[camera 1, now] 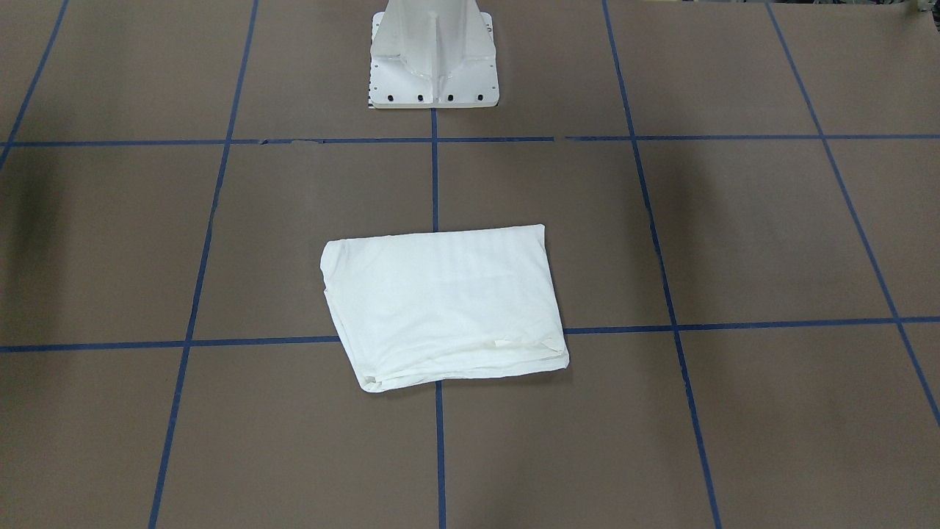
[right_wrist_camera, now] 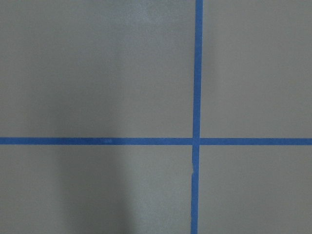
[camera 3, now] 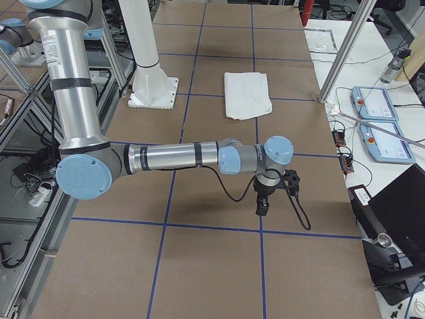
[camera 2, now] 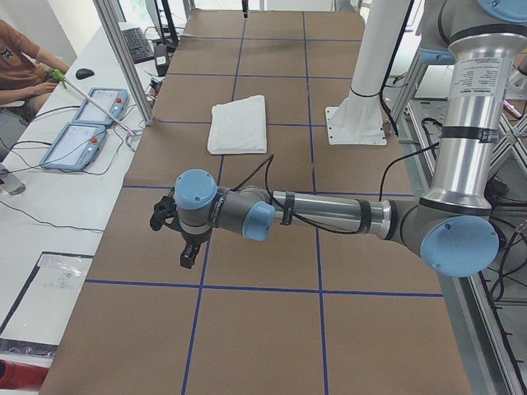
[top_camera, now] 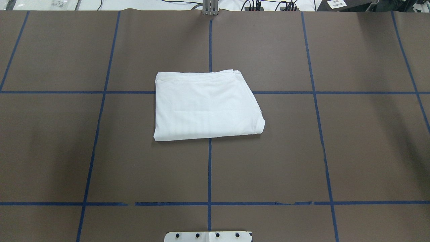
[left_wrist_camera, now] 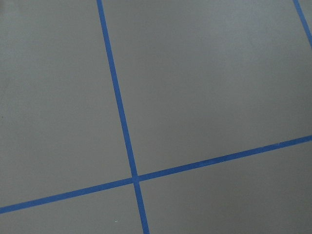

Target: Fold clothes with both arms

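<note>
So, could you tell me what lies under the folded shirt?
The shirt rests on the brown table, over two blue tape lines; their crossing is covered.

Robotics laboratory. A large table (top_camera: 268, 161) covered in brown paper is marked into a grid with blue tape (top_camera: 209, 168). A white pedestal (camera 1: 433, 66) with visible bolt heads stands at its robot-side edge. Two tubular industrial arms, the left arm (camera 2: 329, 216) and the right arm (camera 3: 172, 158), reach over the surface. Aluminium posts (camera 2: 123, 62) frame the cell. A white side bench (camera 2: 49, 206) holds two teach pendants (camera 2: 78, 141), a keyboard (camera 2: 136, 45), a mouse (camera 2: 85, 73) and loose cables (camera 2: 33, 218). A person (camera 2: 20, 70) sits there.
</note>
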Motion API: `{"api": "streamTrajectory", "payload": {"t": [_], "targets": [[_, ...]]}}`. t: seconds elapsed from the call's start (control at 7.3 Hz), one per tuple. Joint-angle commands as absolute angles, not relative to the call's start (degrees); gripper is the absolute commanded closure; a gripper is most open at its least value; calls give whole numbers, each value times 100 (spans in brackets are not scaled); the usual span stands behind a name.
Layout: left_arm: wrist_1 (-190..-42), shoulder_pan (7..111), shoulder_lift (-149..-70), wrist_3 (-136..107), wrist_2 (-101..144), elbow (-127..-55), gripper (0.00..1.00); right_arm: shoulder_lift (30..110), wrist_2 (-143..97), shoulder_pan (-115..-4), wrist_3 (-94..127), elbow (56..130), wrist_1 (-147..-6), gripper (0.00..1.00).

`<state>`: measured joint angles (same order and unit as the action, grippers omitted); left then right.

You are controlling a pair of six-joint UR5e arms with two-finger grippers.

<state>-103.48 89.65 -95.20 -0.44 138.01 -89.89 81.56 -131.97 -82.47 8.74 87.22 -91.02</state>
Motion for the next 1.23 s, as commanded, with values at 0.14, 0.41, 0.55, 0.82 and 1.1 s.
{"api": "streamTrajectory", "payload": {"t": [0.14, 0.41, 0.55, 0.82, 1.1], "targets": [[-10389, 8965, -9580, -18, 13686, -9061, 0, 8165, -13465, -8253, 888, 8744, -9009, 0], [-10380, 8965, -9563, -35, 13509, -9114, 0, 8226, -13482, -8271, 888, 8737, -8800, 0], [-10380, 8965, -9528, -35, 13517, -9106, 0, 8305, -13491, -8271, 879, 8745, -8763, 0], [-10380, 8956, -9519, -35, 13517, -9070, 0, 8410, -13500, -8297, 879, 8798, -8684, 0], [-10380, 8930, -9519, -26, 13500, -8912, 0, 8568, -13509, -8367, 888, 9069, -8675, 0]]}}
